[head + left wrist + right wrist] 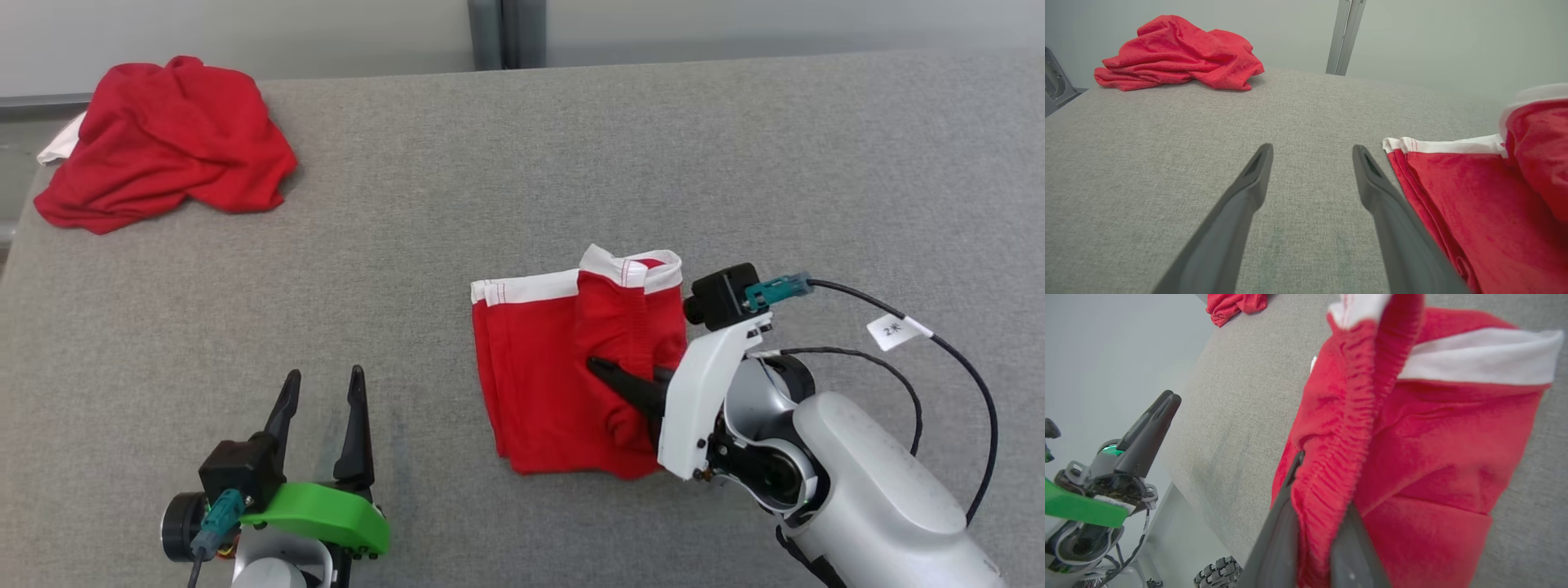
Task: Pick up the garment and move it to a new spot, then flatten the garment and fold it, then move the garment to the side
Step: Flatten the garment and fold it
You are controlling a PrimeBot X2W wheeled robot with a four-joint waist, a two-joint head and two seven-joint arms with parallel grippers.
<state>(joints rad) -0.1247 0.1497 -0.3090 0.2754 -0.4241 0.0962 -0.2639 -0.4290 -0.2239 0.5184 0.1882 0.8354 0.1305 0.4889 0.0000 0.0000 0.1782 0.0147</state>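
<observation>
Pinches a fold of the red garment with the right gripper; holds the left gripper splayed near the tabletop's front edge.

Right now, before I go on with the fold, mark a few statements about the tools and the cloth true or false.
The right tool is shut on the shorts. True.
The left tool is shut too. False: it is open and holds nothing.
A crumpled red cloth lies at the far left. True.
The shorts' band is blue. False: it is white.
</observation>
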